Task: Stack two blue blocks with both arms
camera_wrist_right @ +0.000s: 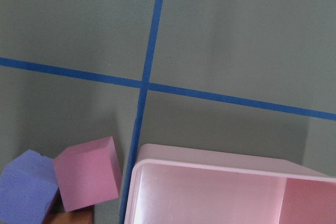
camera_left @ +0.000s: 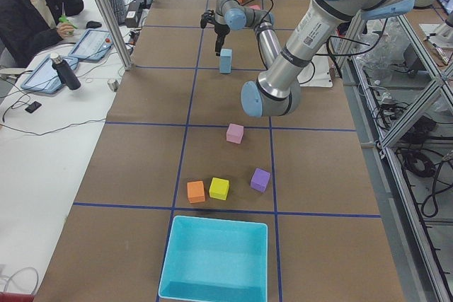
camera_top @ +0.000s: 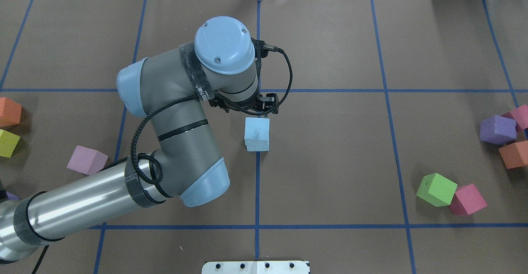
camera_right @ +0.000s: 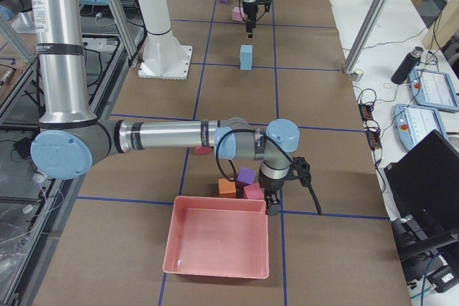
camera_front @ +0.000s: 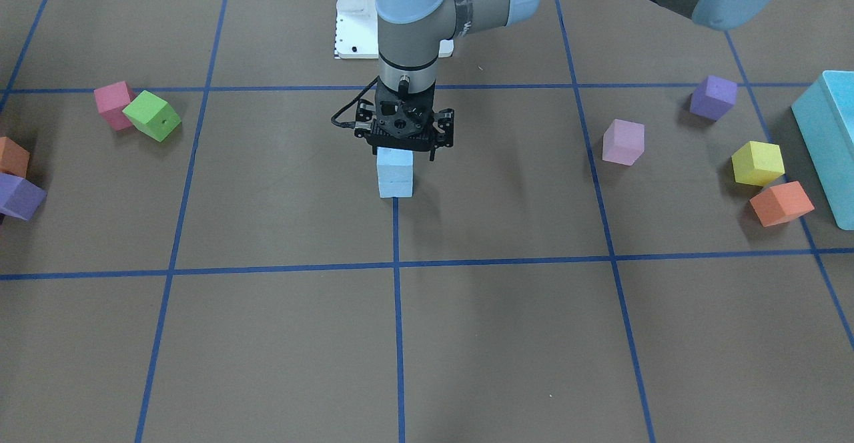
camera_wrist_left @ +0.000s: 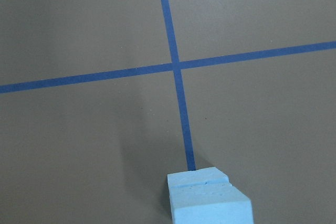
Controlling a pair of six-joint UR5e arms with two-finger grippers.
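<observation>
Two pale blue blocks (camera_front: 395, 173) stand stacked, one on the other, on the blue tape line at the table's middle. The stack also shows in the overhead view (camera_top: 257, 133) and at the bottom of the left wrist view (camera_wrist_left: 210, 200). My left gripper (camera_front: 403, 143) hangs raised roughly above the stack and touches neither block. Its jaws look apart and empty. My right gripper (camera_right: 272, 208) shows only in the exterior right view, low beside a pink tray; I cannot tell whether it is open or shut.
Pink (camera_front: 113, 104), green (camera_front: 152, 116), orange (camera_front: 12, 156) and purple (camera_front: 20, 196) cubes lie on my right side. Lilac (camera_front: 623, 141), purple (camera_front: 713, 97), yellow (camera_front: 757, 163) and orange (camera_front: 780, 203) cubes and a turquoise box (camera_front: 827, 143) lie on my left. A pink tray (camera_wrist_right: 210, 171) sits under the right wrist.
</observation>
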